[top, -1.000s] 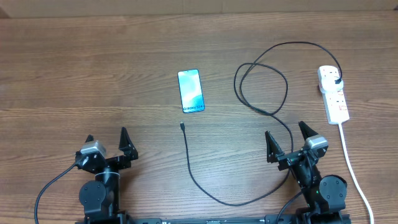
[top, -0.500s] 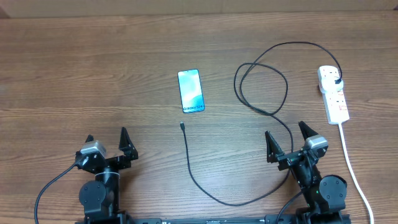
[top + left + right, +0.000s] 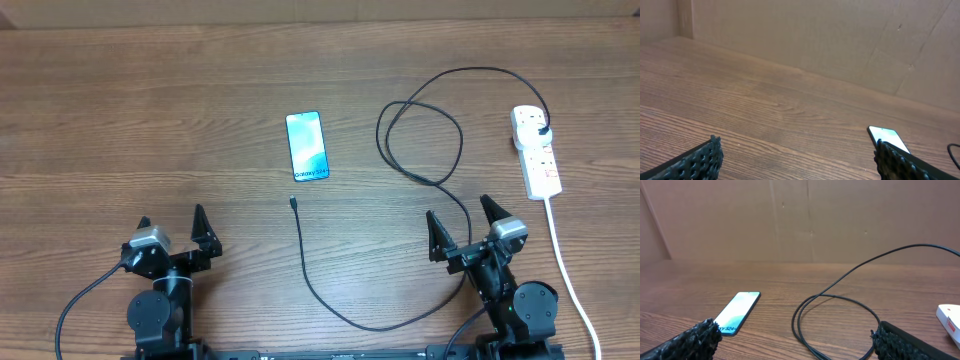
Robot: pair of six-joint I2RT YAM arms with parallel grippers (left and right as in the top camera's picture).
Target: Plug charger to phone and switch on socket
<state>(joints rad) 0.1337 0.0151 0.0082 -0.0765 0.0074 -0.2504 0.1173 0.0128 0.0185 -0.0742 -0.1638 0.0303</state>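
The phone [image 3: 307, 146] lies flat mid-table, its blue screen lit; it also shows in the left wrist view [image 3: 886, 138] and the right wrist view [image 3: 736, 312]. The charger cable [image 3: 420, 150] loops right of it, its tiny connector [image 3: 293, 204] just below the phone and its black plug [image 3: 541, 130] seated in the white socket strip [image 3: 537, 152] at the far right. The cable loop shows in the right wrist view [image 3: 840, 320]. My left gripper [image 3: 172, 228] and right gripper [image 3: 462, 225] are open and empty near the front edge, far from the phone.
The strip's white cord [image 3: 572, 275] runs down the right side past my right arm. The cable's lower run [image 3: 330, 300] curves between the two arms. A brown cardboard wall [image 3: 800, 220] stands behind the wooden table.
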